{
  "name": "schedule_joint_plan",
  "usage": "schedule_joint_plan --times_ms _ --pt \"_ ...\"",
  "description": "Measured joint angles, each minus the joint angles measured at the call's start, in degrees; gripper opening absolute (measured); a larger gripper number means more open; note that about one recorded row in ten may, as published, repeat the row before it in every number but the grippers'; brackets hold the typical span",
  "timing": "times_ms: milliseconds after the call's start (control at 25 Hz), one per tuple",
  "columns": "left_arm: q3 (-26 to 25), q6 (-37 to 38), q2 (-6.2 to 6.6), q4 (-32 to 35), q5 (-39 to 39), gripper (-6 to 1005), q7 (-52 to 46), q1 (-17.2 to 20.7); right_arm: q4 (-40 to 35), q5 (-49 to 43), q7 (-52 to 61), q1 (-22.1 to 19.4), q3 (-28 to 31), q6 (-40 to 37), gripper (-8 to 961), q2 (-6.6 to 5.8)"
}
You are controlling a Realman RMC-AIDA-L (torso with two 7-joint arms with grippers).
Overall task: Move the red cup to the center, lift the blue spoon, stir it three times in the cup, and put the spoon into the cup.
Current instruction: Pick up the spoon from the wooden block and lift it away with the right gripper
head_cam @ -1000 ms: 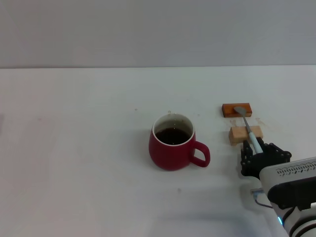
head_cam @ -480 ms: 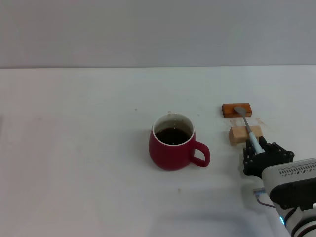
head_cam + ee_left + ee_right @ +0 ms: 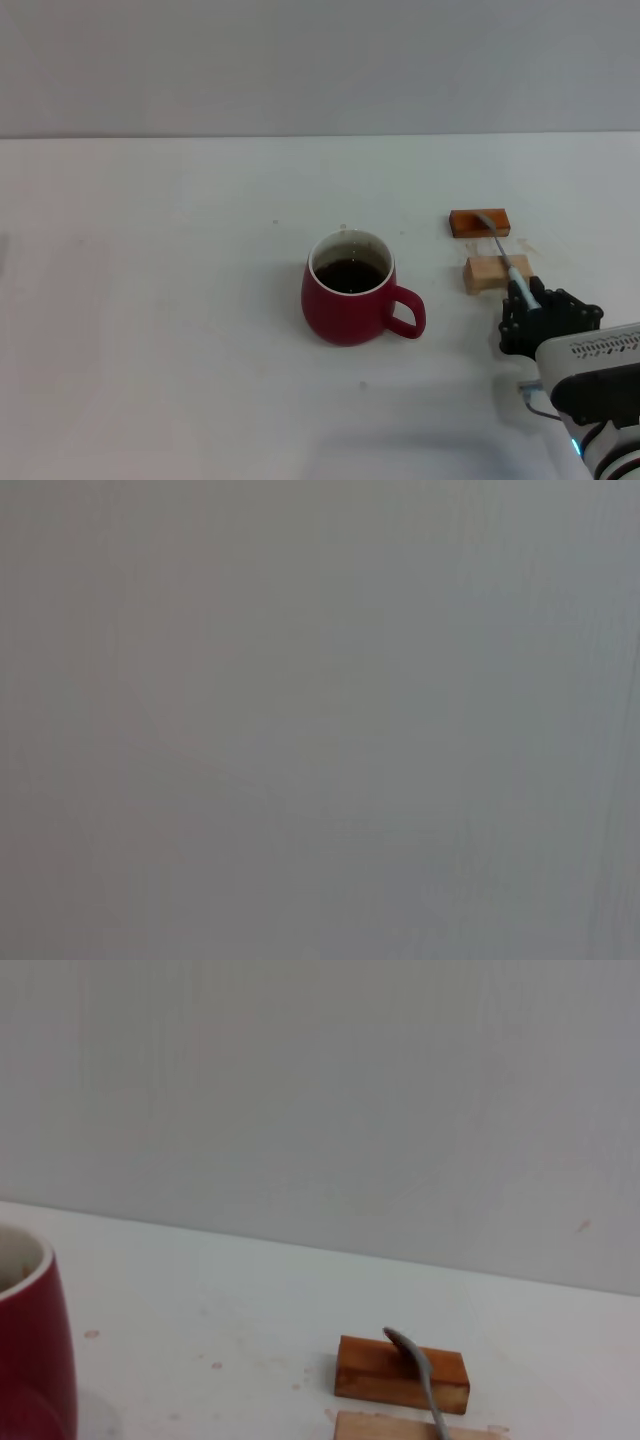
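My right claw (image 3: 527,305) sat low near the table's (image 3: 150,300) right front corner, closed on the pale handle end of the spoon (image 3: 505,262). The spoon ran from the claw toward the far edge, over the light block (image 3: 495,273), its metal bowl above the darker orange block (image 3: 479,222) beyond; whether it touched either block I could not tell. The cup (image 3: 352,288) stood mid-table, left of the blocks, handle pointing right, dark liquid inside. I saw nothing of my left claw.
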Motion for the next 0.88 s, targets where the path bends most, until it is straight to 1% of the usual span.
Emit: schedule_joint_plan --times_ms 880 --pt "-0.01 0.75 0.10 -0.18 0.00 860 -1.59 0.85 -0.18 0.11 -0.45 0.08 0.00 0.11 176 0.09"
